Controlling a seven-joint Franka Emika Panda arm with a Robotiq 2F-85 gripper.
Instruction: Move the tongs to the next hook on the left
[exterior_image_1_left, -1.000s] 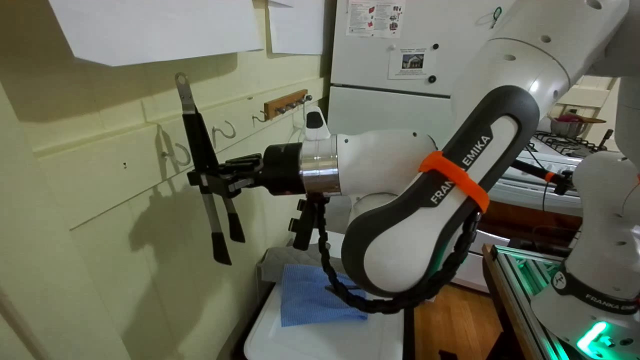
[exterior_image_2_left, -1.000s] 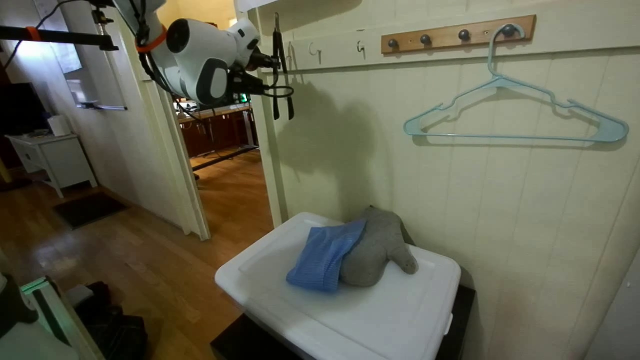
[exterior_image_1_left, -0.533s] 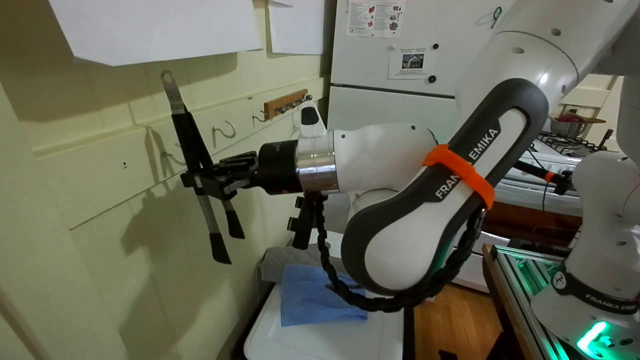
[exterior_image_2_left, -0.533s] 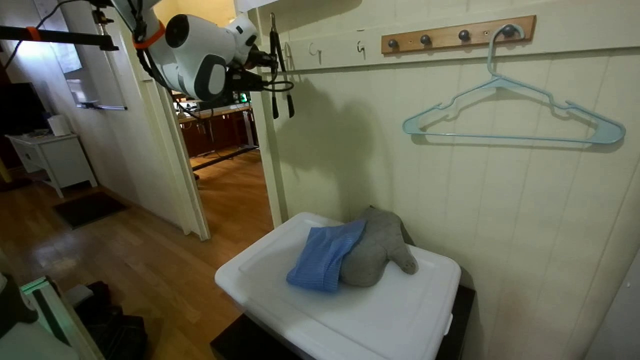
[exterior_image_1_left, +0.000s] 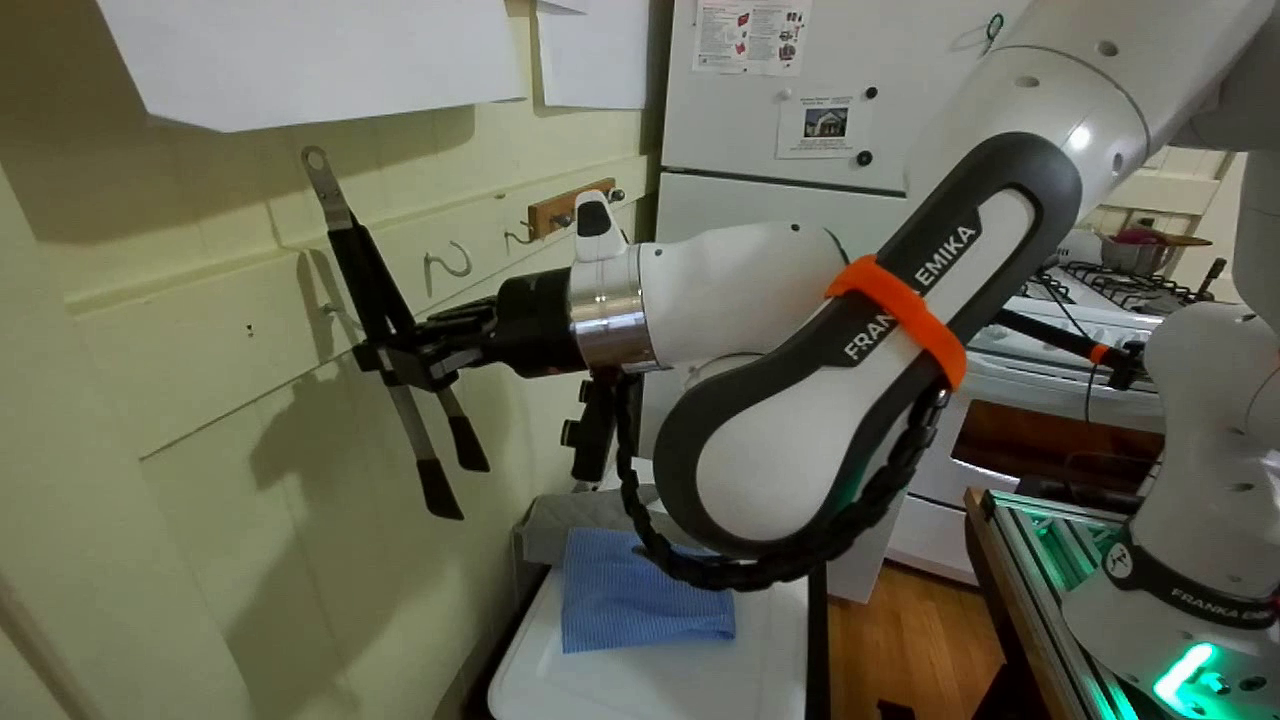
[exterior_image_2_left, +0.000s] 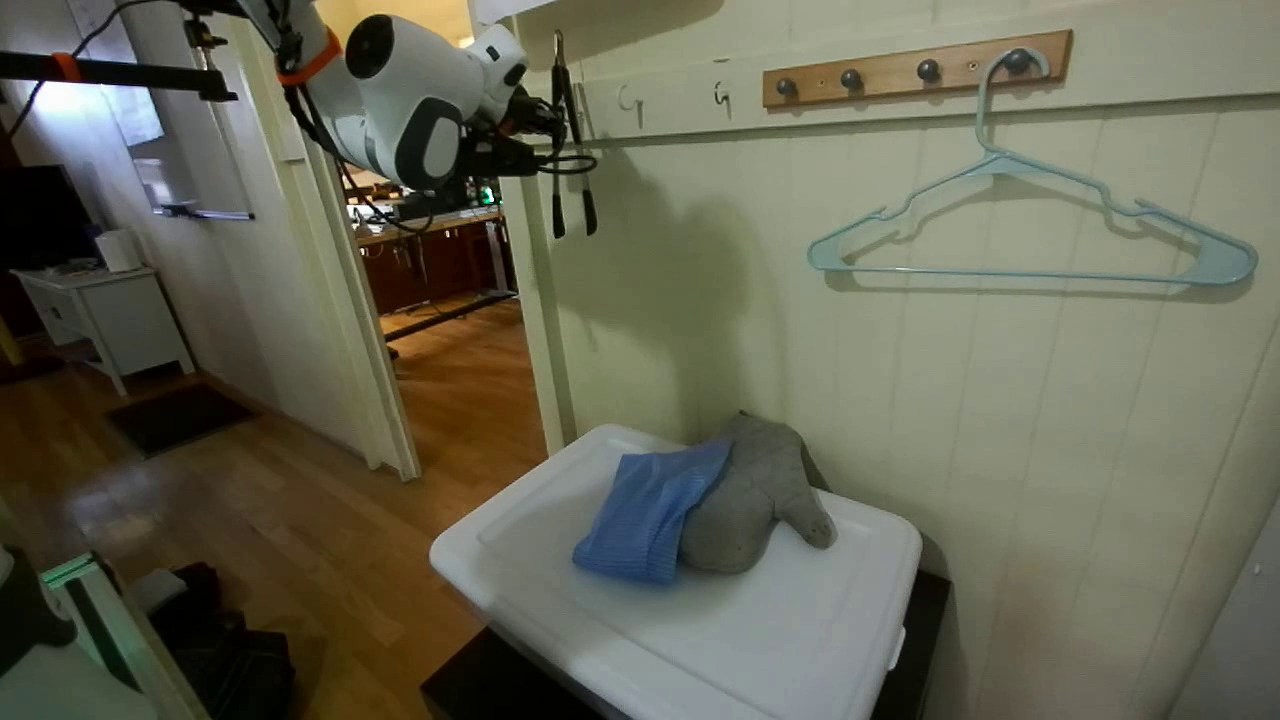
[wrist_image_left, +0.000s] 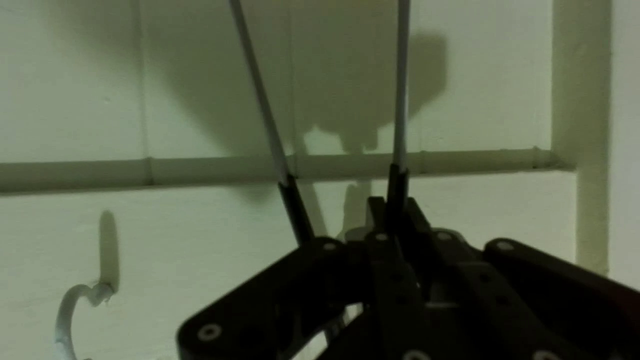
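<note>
My gripper (exterior_image_1_left: 378, 362) is shut on one arm of the black tongs (exterior_image_1_left: 362, 275), below their middle. The tongs hang tilted in the air near the wall, ring end up and the two arms spread downward. They also show in an exterior view (exterior_image_2_left: 566, 100), and their two arms show in the wrist view (wrist_image_left: 264, 100), where the fingertips (wrist_image_left: 395, 215) close round the right-hand arm. A pale wire hook (exterior_image_1_left: 340, 314) is partly hidden behind the tongs. Another hook (exterior_image_1_left: 448, 262) is to their right; a hook also shows at lower left in the wrist view (wrist_image_left: 65, 320).
A wooden peg strip (exterior_image_2_left: 915, 72) is on the wall, with a pale blue hanger (exterior_image_2_left: 1030, 272) on its last peg. A white bin lid (exterior_image_2_left: 780, 640) below bears a blue cloth (exterior_image_2_left: 650, 510) and a grey plush toy (exterior_image_2_left: 750, 500). White paper (exterior_image_1_left: 320, 60) juts above the tongs.
In an exterior view the tongs' ring end has shifted left and the tongs tilt more. The gripper has moved slightly at about the same height, still holding the tongs.
</note>
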